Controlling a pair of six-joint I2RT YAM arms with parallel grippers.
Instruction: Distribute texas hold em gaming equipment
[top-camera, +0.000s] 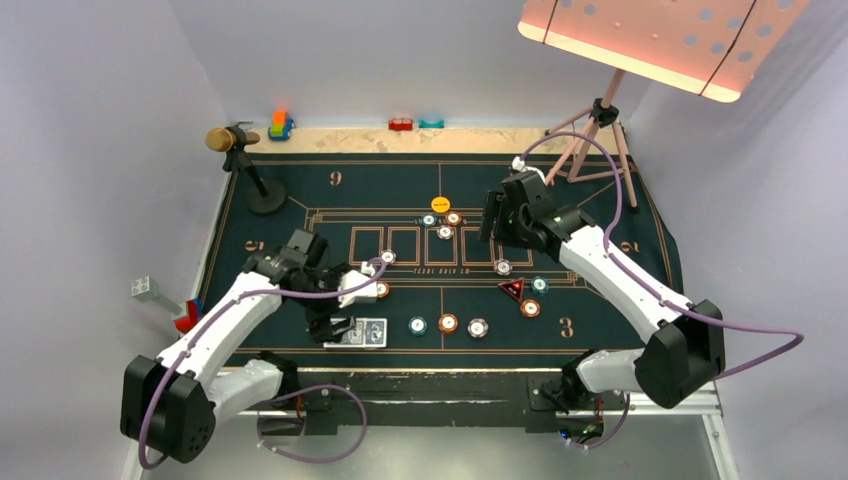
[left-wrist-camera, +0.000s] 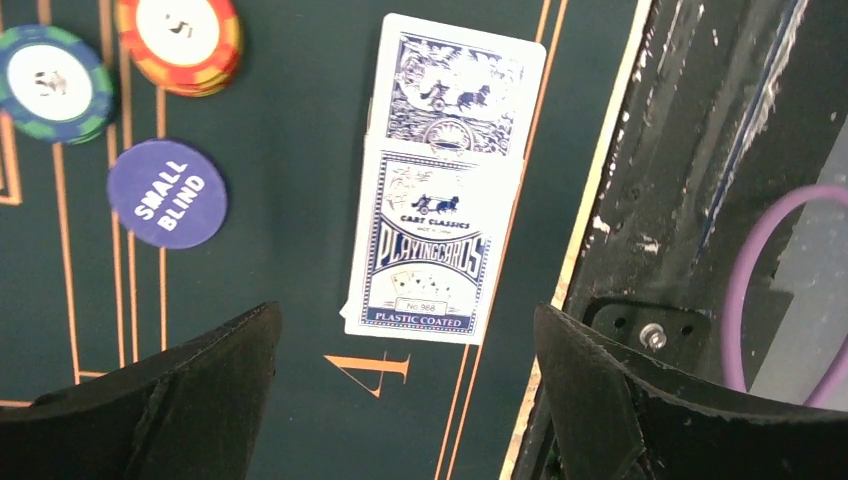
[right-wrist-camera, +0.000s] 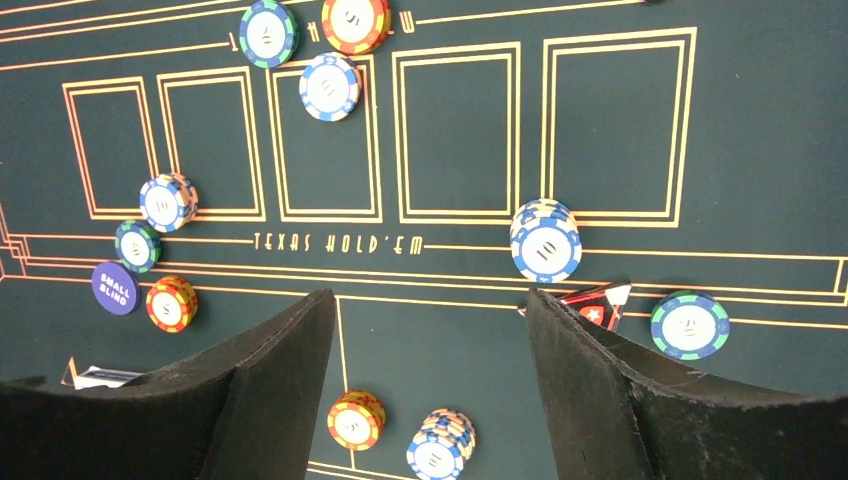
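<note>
Two end effectors: the left end effector (left-wrist-camera: 405, 322) is hovering with its black fingers wide apart and nothing between them. The right end effector (right-wrist-camera: 428, 300) is hanging less widely spread and empty over the middle of the layout.
Task's things: the blue-and-white cardboard playing-card pack (left-wrist-camera: 430, 250) is lying flat on the dark green felt mat (left-wrist-camera: 290, 150), near its front border. A blue-backed card or flap (left-wrist-camera: 455, 85) is poking out of its far end; which it is, I cannot tell. The round dark blue "small blind" disc (left-wrist-camera: 167, 193), the orange striped chip stack (left-wrist-camera: 178, 35) and the teal chip stack (left-wrist-camera: 52, 83) are sitting to one side, apart from the pack.
Likely step: the left arm seems to be lining up on the pack.
Risk, left: the pack is lying thin and flat, so closing fingers may be skidding over it or pushing the loose piece out. The outer finger may be landing on the scuffed black bench edge (left-wrist-camera: 680, 150) instead of felt.
Risk, right: the red-black triangle marker (right-wrist-camera: 597, 305) is lying just beside one fingertip, with the blue-and-white striped chip stack (right-wrist-camera: 545, 242) near. A careless descent may be knocking either.
Open room: bare felt is showing between pack and disc; the purple cable (left-wrist-camera: 760, 260) is looping beyond the bench edge.
</note>
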